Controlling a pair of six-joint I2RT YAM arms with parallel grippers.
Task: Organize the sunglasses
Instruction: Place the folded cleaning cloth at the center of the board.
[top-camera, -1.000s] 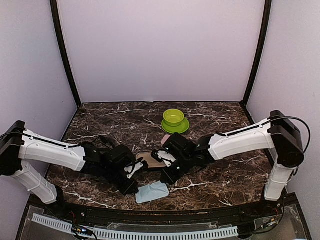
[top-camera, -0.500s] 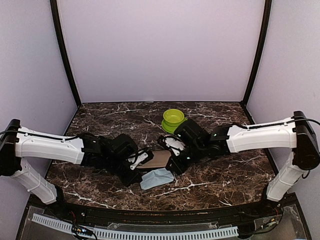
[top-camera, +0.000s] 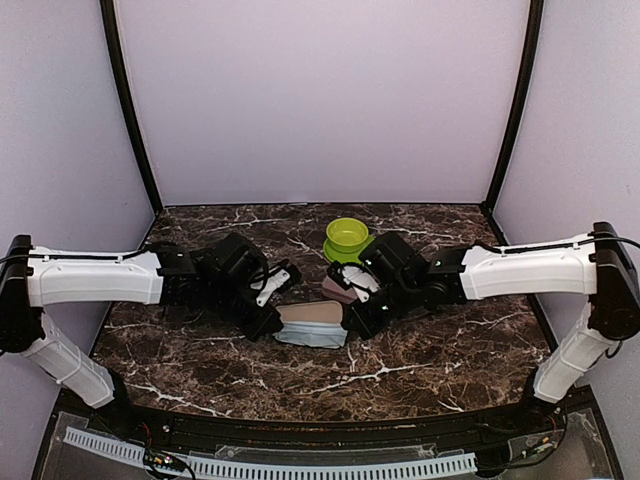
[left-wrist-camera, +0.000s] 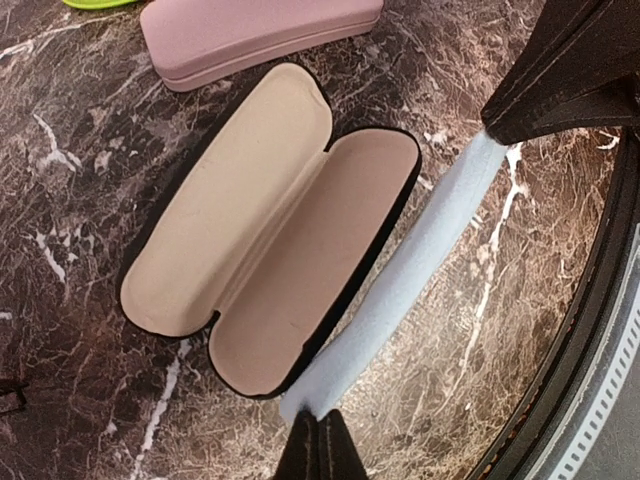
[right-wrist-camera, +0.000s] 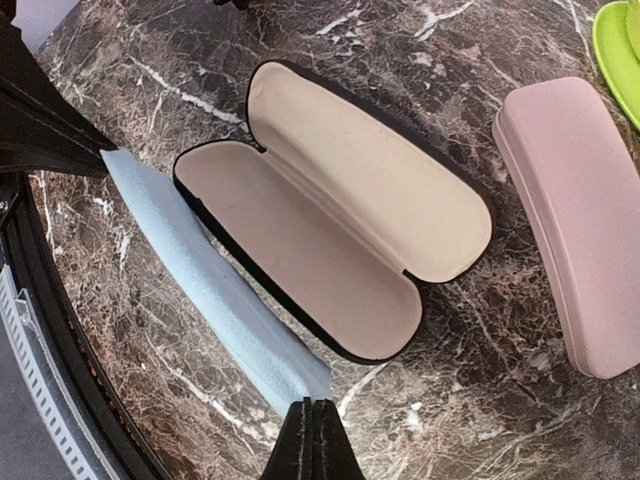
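left gripper (left-wrist-camera: 320, 432) and right gripper (right-wrist-camera: 312, 425) each clamped on 1 end of 1 blue cloth (left-wrist-camera: 410, 260), stretched along 1 open black case (left-wrist-camera: 270, 230) toward worktop's near edge; 1 pink case (left-wrist-camera: 250, 30) shut; sunglasses: cannot tell where.

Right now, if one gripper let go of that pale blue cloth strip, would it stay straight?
Probably not: the pale blue cloth looks thin and soft, straight only because the left gripper and right gripper pinch its ends. It would likely droop, and seems very light.
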